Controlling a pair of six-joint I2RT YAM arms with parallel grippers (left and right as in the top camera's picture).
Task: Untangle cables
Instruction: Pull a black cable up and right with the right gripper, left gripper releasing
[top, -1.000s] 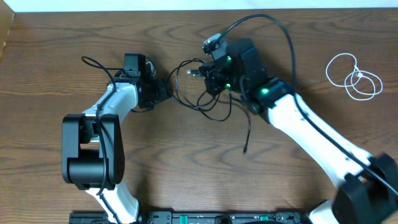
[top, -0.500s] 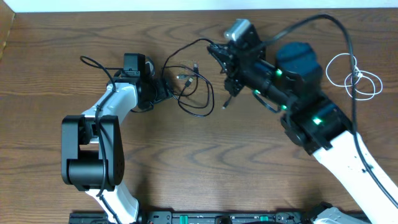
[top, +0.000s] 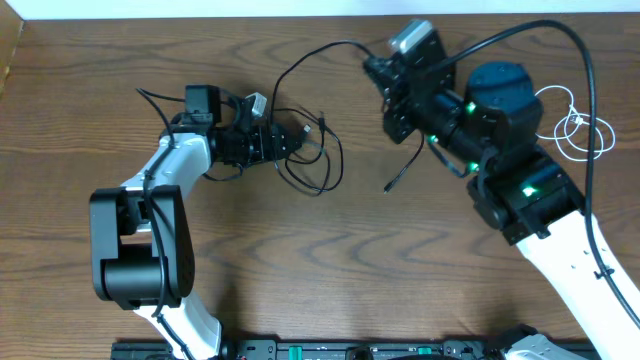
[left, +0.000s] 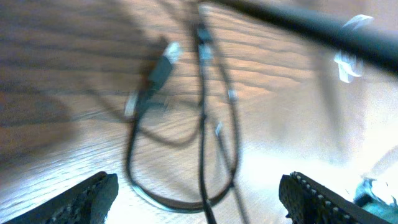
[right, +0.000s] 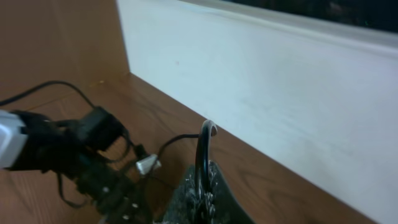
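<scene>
The black cable (top: 318, 160) lies in loose loops on the wooden table, just in front of my left gripper (top: 290, 145). In the left wrist view that gripper (left: 199, 190) stands open, and the loops of the black cable (left: 202, 134) with their small plugs lie on the table between and beyond the fingers, untouched. My right gripper (top: 386, 88) is shut on a strand of the black cable (right: 202, 146). That strand arcs back to the loops, and a free end (top: 392, 182) hangs below. The white cable (top: 578, 122) lies coiled at the far right, apart from the black one.
The right arm (top: 520, 190) crosses the right half of the table and covers part of the white cable. A white wall (right: 280, 87) runs along the table's back edge. Thicker black arm wires (top: 500, 35) arch above the right arm.
My left gripper has opened and reached right, up to the loops. My right gripper has carried its strand of black cable to the right and toward the back, stretching the tangle out.
</scene>
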